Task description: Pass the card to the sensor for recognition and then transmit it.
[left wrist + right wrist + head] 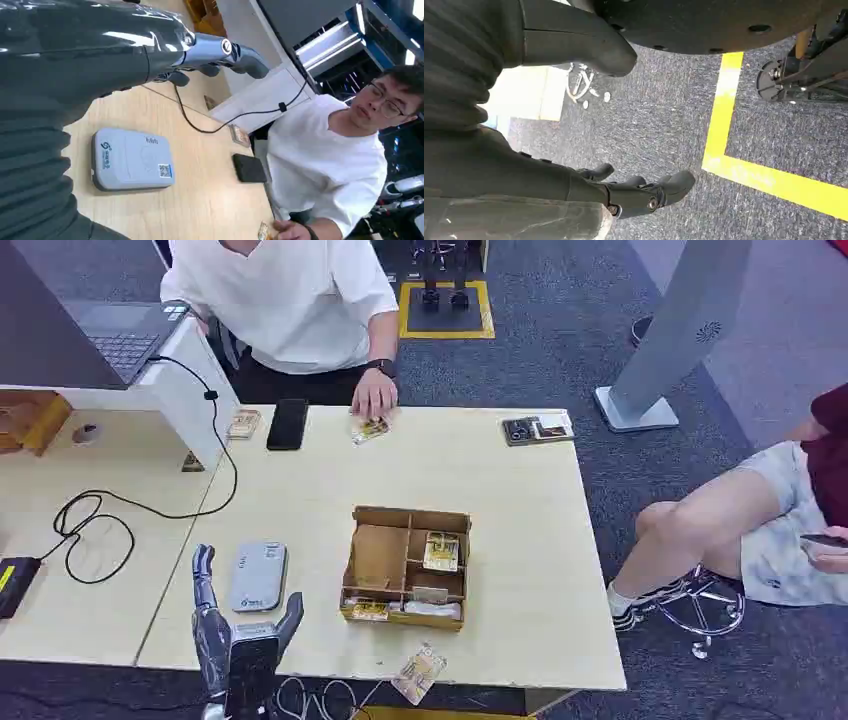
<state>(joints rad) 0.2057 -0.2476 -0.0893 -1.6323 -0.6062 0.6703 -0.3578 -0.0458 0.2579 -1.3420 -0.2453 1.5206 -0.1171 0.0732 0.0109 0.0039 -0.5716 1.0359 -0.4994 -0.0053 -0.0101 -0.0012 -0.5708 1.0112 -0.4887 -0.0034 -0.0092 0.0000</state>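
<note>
Grey sensor (258, 576) lies flat just ahead of left hand (236, 632), which hovers empty, fingers apart, likely set to reach. Cards (441, 551) sit in cardboard box (407, 520) beside it. Right hand (634, 192) hangs over carpet, loosely apart, empty.

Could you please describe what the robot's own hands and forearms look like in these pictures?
The left hand has glossy dark grey, metallic-looking fingers and a thick grey thumb on a dark block-shaped palm. In its wrist view, the fingers carry a round silver pivot cap, behind a glossy dark cover and a grey ribbed sleeve. The right hand looks the same: dark jointed fingers, silver pivot screw, ribbed grey cover.
</note>
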